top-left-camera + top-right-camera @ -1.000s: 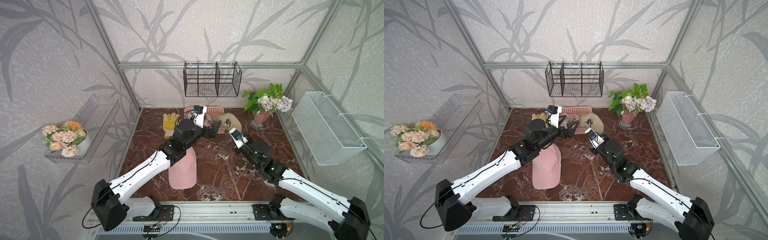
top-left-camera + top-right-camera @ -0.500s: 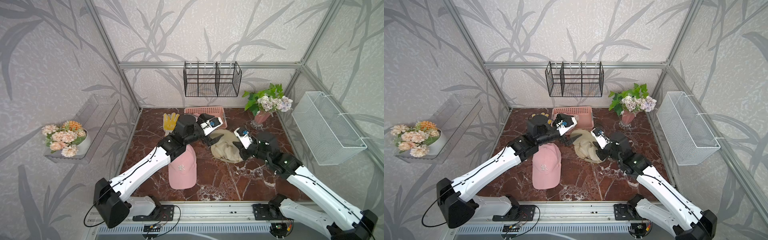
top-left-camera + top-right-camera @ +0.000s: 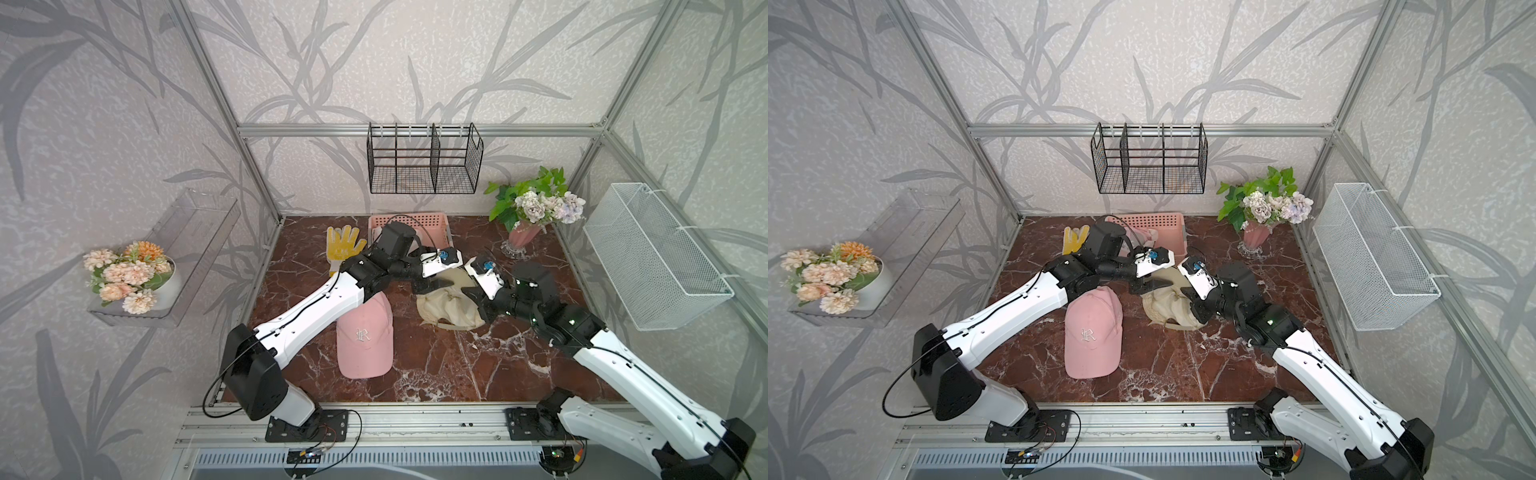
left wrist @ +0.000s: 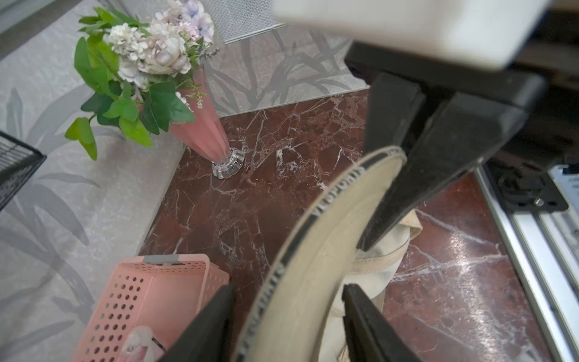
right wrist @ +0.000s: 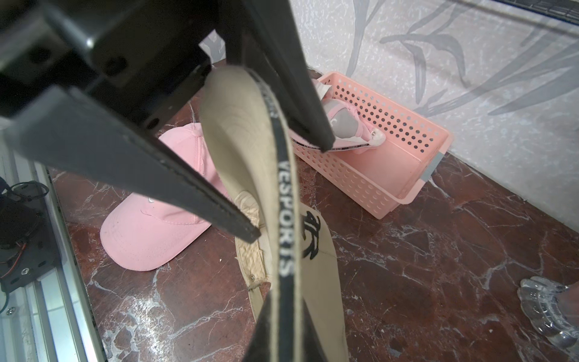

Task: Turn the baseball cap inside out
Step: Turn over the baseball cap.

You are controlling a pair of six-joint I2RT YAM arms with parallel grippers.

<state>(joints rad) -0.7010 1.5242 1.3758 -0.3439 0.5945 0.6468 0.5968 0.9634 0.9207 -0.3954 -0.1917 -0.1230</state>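
The beige baseball cap (image 3: 449, 305) (image 3: 1169, 305) hangs crumpled just above the marble floor in mid-table, its crown sagging down. My right gripper (image 5: 282, 329) (image 3: 473, 297) is shut on the black-edged brim (image 5: 238, 131). My left gripper (image 4: 288, 291) (image 3: 432, 284) (image 3: 1150, 286) straddles the same brim (image 4: 329, 238) from the other side. Its fingers (image 5: 188, 188) stand a little apart from the brim on both sides, so it is open. The cap's logo (image 5: 311, 235) faces the right wrist camera.
A pink cap (image 3: 365, 336) (image 3: 1092, 332) lies flat under my left forearm. A pink perforated basket (image 3: 440, 220) (image 4: 150, 297) with cloth inside stands at the back wall, beside a yellow glove (image 3: 343, 245). A flower vase (image 3: 525, 237) (image 4: 203, 131) stands back right.
The beige cap has come forward from beside the basket in my right gripper. My left gripper has swung down onto its brim and its jaws have narrowed around it.
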